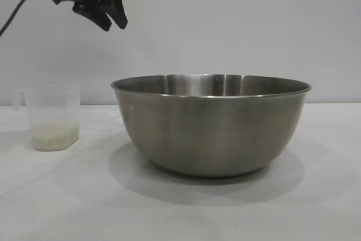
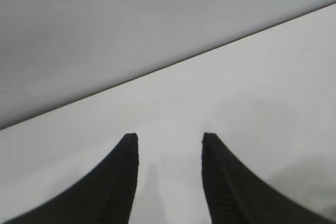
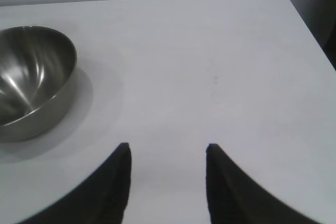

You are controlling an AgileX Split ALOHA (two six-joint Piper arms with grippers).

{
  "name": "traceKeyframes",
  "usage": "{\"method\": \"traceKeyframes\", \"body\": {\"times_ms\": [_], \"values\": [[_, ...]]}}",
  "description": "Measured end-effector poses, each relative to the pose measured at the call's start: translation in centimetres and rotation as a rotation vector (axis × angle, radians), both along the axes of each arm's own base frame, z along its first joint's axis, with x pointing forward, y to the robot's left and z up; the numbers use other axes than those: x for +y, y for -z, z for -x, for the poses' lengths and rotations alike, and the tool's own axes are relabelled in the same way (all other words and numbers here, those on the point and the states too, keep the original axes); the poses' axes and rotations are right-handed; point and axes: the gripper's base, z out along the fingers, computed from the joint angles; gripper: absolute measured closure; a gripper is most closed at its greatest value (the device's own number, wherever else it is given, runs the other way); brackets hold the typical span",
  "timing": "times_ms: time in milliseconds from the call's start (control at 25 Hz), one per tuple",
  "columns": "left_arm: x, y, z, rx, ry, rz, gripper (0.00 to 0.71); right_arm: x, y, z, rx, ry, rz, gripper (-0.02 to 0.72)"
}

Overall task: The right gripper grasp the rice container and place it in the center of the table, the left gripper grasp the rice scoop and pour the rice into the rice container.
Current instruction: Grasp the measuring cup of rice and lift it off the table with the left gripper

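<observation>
In the exterior view the bowl (image 1: pixel 211 123) sits upright on the table (image 1: pixel 56 207), near the middle, its steel wall throwing a soft shadow on the white top. The scoop (image 1: pixel 52 118) stands upright well apart from the bowl, on the left gripper's side, with its small handle turned away from the bowl. A pale layer of rice (image 1: pixel 53 136) lies in its lower part. The left gripper (image 1: pixel 111 20) hangs high in the air, its black fingers pointing downward. The scoop stands far below the jaws and a little to the side away from the bowl; the bowl lies below them toward the other side. The jaws touch nothing. From here the width of their gap cannot be told. The right gripper does not show in this view.

In the left wrist view the left gripper (image 2: pixel 170 139) shows two dark ribbed fingers (image 2: pixel 113 182) with a moderate gap between them. Nothing is held in the gap. Only bare table (image 2: pixel 252 103) lies ahead of the jaws, up to its far edge and the grey wall behind. Neither the scoop nor the bowl shows here.

In the right wrist view the right gripper (image 3: pixel 167 148) also stands parted, a bit wider, and empty. Its fingers (image 3: pixel 231 187) hover over bare table (image 3: pixel 210 51). The bowl (image 3: pixel 32 80) lies ahead of the jaws and off to one side, well apart from the tips, with its shiny inside showing and cut by the picture's edge.
</observation>
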Motion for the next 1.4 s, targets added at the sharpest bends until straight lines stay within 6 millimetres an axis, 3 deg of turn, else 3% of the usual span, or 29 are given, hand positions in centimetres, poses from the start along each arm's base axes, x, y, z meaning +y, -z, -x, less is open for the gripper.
{"method": "traceKeyframes", "body": {"times_ms": [200,320,480,680,840,1080,1400], "values": [[1.0,-3.3,2.5,-0.147,-0.016,-0.002,0.473,0.0,0.1,0.0,0.008,0.0,0.0,0.381],[2.2,-3.6,5.2,-0.23,-0.071,-0.026,0.473,0.0,0.2,0.0,0.01,0.0,0.0,0.381],[3.2,-1.8,9.7,-0.315,-0.113,-0.135,0.473,0.0,0.2,0.0,0.011,0.0,0.0,0.381],[2.9,1.9,14.6,-0.315,0.02,-0.281,0.473,0.0,0.2,0.0,0.011,0.0,0.0,0.381],[3.4,4.3,16.6,-0.249,-0.009,-0.201,0.473,0.0,0.2,0.0,0.011,0.0,0.0,0.381],[4.4,7.8,19.5,-0.172,-0.172,0.077,0.473,0.0,0.2,0.0,0.011,-0.001,0.002,0.381],[6.0,10.9,23.4,-0.15,-0.241,0.167,0.473,0.0,0.2,0.0,0.011,-0.001,0.002,0.381]]}}
